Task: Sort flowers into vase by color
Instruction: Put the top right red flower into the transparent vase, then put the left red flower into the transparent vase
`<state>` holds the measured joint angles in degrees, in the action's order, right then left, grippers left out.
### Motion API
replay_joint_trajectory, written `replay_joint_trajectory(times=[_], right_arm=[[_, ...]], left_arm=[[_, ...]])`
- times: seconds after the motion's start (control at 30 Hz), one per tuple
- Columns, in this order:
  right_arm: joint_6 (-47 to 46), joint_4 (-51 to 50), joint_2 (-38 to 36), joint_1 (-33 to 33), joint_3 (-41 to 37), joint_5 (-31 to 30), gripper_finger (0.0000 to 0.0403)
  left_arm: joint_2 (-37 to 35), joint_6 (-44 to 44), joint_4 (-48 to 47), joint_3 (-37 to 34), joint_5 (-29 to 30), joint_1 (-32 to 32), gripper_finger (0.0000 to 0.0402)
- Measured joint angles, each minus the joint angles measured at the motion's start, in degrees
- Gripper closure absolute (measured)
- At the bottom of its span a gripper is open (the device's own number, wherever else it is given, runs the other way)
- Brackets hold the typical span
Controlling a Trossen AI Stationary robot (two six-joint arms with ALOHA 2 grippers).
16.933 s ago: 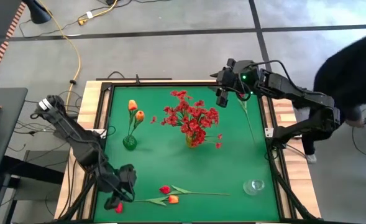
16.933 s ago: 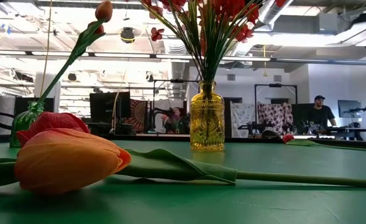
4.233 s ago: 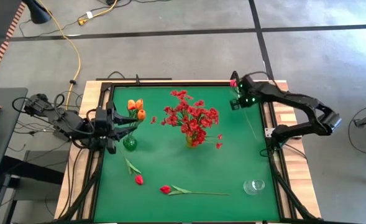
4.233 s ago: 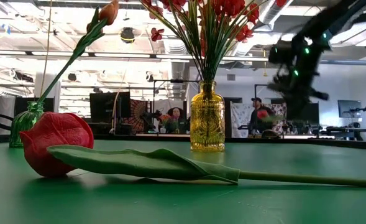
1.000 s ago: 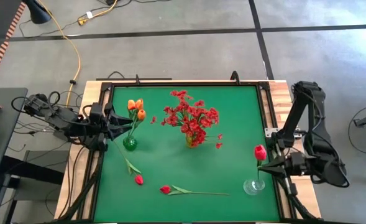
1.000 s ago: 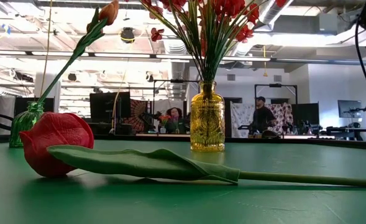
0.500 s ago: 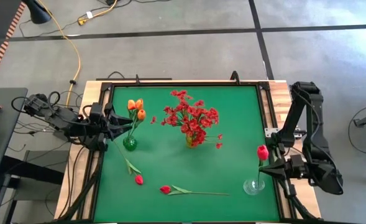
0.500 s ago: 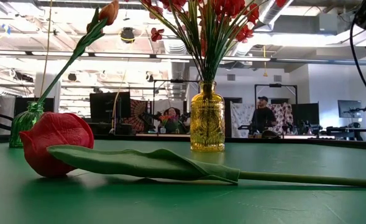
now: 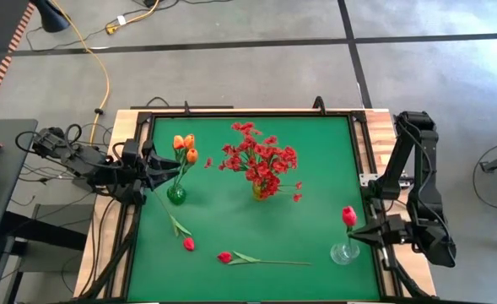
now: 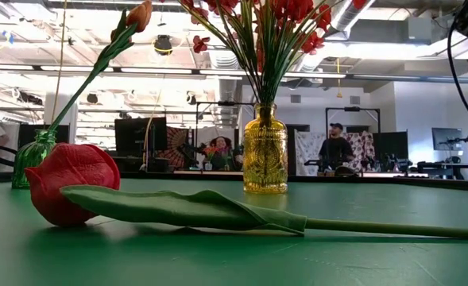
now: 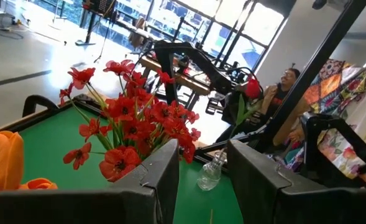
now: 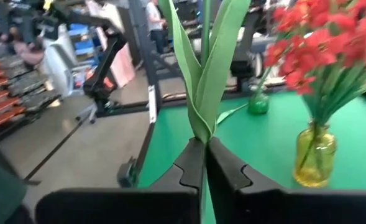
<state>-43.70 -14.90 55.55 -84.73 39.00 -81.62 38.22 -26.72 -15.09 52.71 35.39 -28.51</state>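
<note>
The right hand (image 9: 359,234) is closed on the stem of a red tulip (image 9: 348,216), holding it upright above the clear vase (image 9: 343,252) at the counter's (image 9: 316,177) near right corner. The thin stem may miss the narrow neck or tip the light vase. The left hand (image 9: 157,167) waits open beside the green vase (image 9: 176,194).
</note>
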Motion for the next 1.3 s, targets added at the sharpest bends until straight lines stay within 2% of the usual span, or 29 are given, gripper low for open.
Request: replay_joint_trajectory(times=[0.17, 0.6, 0.83, 1.03, 1.2, 1.3], right_arm=[[0.0, -0.8, 0.0, 0.0, 0.0, 4.4, 0.0349], [2.2, -1.4, -0.1, 0.0, 0.0, 3.1, 0.0335], [2.1, -1.2, -1.3, 0.0, 0.1, 3.2, 0.0271], [2.1, -0.9, -5.0, 0.0, 0.1, 8.2, 0.0203], [2.4, -1.2, -8.7, 0.0, 0.9, 8.4, 0.0184], [6.8, -1.3, -10.2, 0.0, 3.1, 8.8, 0.0185]], left_arm=[[0.0, 0.0, 0.0, 0.0, 0.0, 0.0, 0.0278], [0.0, 0.1, 0.0, 0.0, -0.3, 0.0, 0.0278], [-0.1, 0.7, 0.0, 0.0, -0.6, 0.0, 0.0278], [-0.1, 0.7, 0.0, 0.0, -2.4, 0.0, 0.0278], [0.0, 0.6, 0.9, 0.0, -5.1, 0.0, 0.0278], [0.5, 0.6, 2.8, 0.0, -7.4, 0.0, 0.0278]])
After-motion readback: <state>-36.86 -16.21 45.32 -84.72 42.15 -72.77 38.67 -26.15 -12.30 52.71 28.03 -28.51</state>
